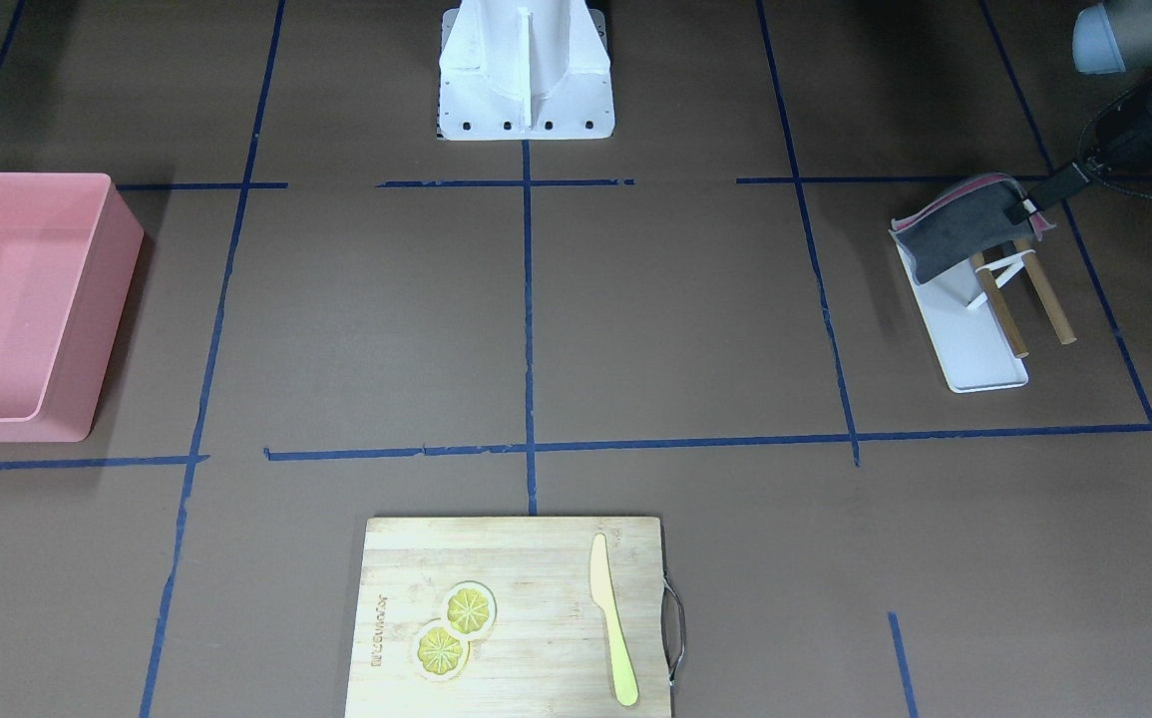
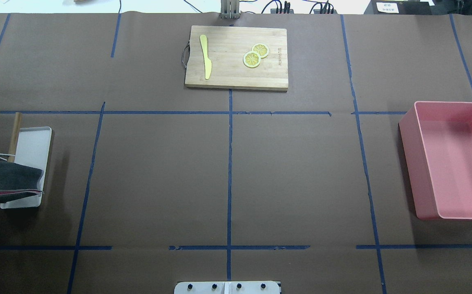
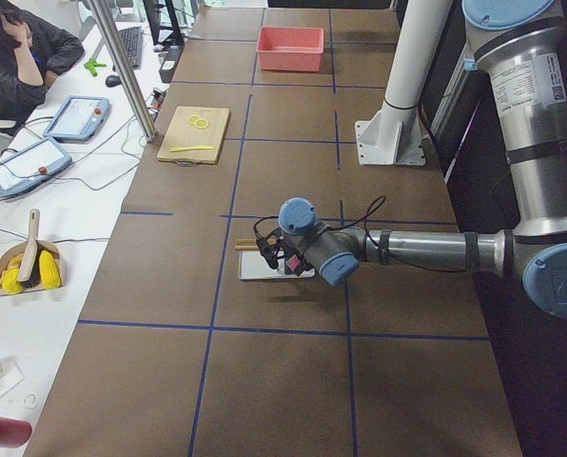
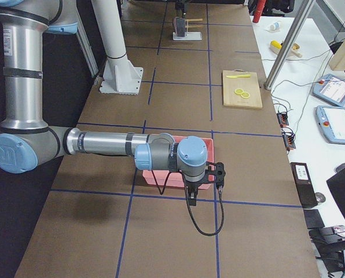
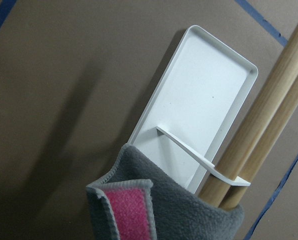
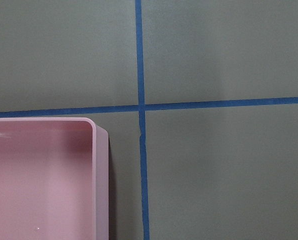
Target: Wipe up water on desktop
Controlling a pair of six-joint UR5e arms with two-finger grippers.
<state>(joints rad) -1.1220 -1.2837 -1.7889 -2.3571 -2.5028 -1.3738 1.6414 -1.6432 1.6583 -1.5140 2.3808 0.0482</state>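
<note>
The desktop [image 1: 685, 319] is a dark-brown surface with a blue tape grid, and I see no water on it [image 2: 158, 175]. A grey cloth with a pink underside [image 1: 955, 229] hangs over a rack of two wooden rods [image 1: 1049, 299] on a white tray [image 1: 974, 344]. My left gripper [image 1: 1022, 211] is shut on the cloth's upper edge. The cloth [image 5: 174, 210], tray [image 5: 204, 100] and rods [image 5: 269, 115] also fill the left wrist view. My right gripper [image 4: 219, 174] hovers beside the pink bin; it is open.
A pink bin [image 2: 413, 171] stands at the robot's right, and its corner shows in the right wrist view [image 6: 39, 180]. A wooden cutting board [image 2: 236, 73] with two lemon slices [image 2: 255, 55] and a yellow knife [image 2: 206, 55] lies at the far edge. The white robot base [image 1: 526, 90] is mid-table.
</note>
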